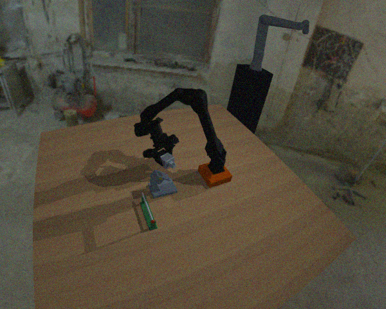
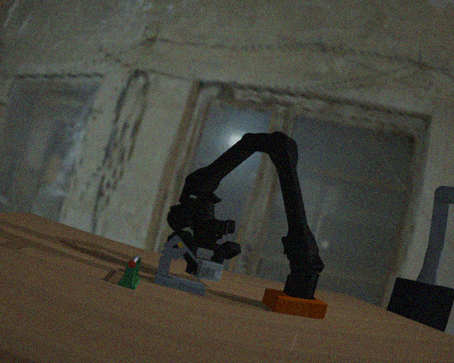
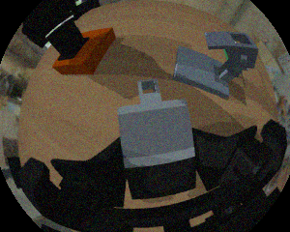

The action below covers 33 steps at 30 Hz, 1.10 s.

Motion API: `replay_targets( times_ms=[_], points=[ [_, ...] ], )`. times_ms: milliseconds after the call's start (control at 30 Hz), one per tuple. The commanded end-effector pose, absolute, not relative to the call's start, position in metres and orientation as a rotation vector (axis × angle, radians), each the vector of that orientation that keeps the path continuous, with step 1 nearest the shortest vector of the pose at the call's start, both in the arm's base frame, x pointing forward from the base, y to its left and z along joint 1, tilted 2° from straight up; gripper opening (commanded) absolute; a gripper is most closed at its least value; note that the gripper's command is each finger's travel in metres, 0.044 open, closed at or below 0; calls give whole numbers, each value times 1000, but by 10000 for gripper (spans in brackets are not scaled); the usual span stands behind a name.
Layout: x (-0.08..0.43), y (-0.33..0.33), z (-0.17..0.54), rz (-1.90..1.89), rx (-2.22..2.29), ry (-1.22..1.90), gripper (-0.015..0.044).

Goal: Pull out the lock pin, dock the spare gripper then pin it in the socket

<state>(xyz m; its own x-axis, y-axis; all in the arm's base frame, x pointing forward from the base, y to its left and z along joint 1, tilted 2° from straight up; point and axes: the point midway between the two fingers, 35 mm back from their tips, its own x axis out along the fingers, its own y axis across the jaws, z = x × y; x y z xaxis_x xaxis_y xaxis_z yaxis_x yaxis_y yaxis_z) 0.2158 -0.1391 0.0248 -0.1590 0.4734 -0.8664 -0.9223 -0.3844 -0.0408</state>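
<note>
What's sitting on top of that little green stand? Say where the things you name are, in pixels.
A thin, pale pin with a red end (image 1: 147,207) (image 2: 135,260) lies along the top of the green stand (image 1: 152,227) (image 2: 130,277). The stretch of the stand directly beneath the pin is covered, so it can't be seen.

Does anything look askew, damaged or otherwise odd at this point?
Nothing stands out: the gripper is shut on the spare gripper, the mount stands upright, and the pin lies along its green holder.
</note>
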Motion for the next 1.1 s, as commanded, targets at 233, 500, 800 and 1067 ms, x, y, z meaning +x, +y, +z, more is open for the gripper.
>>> replay_targets(
  times_ms=[233,500,800,1067],
  points=[
    [216,-142,92,1678,-1066,671,0],
    [210,-139,125,1656,-1072,683,0],
    [210,-140,119,1667,-1075,682,0],
    [209,-127,116,1705,-1027,820,0]
  ],
)
